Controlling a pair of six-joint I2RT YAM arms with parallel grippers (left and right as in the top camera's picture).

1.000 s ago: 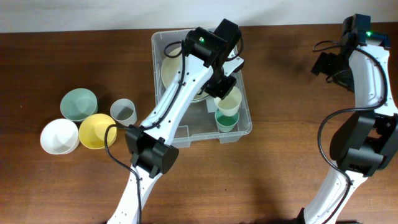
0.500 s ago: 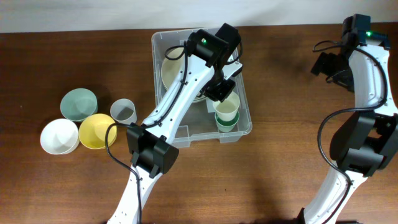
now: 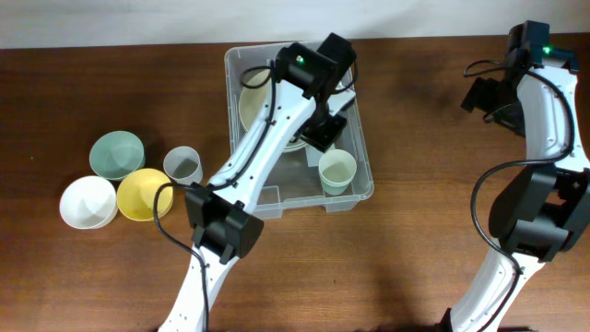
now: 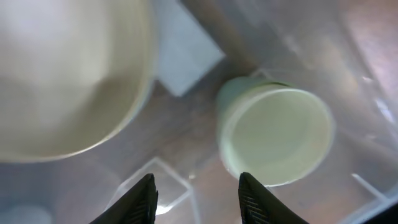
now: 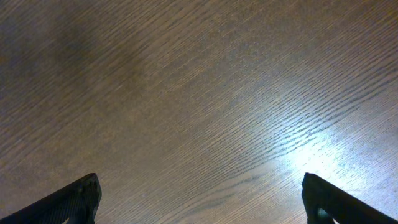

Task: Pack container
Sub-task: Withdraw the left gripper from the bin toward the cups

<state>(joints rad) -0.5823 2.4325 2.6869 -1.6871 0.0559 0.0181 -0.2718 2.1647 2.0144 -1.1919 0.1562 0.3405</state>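
Note:
The clear plastic container [image 3: 368, 177] stands at the back centre of the table. It holds a large cream bowl [image 3: 253, 106] and a pale cream cup [image 3: 337, 171] standing upright in its front right corner. My left gripper [image 3: 324, 129] hovers inside the container, just behind the cup, open and empty. In the left wrist view the cup [image 4: 277, 134], the bowl [image 4: 62, 74] and the white label [image 4: 186, 53] lie below my open gripper [image 4: 198, 199]. My right gripper [image 3: 484, 97] is open and empty over bare wood [image 5: 199, 93] at the far right.
Left of the container stand a green bowl [image 3: 116, 153], a yellow bowl [image 3: 144, 194], a white bowl [image 3: 88, 202] and a grey cup [image 3: 183, 165]. The left arm reaches over the container from the front. The right arm stands along the right edge.
My left gripper lowered the cream cup onto the green cup in the container's front right corner, let go and drew back. The green cup is now mostly hidden. The right arm has not moved.

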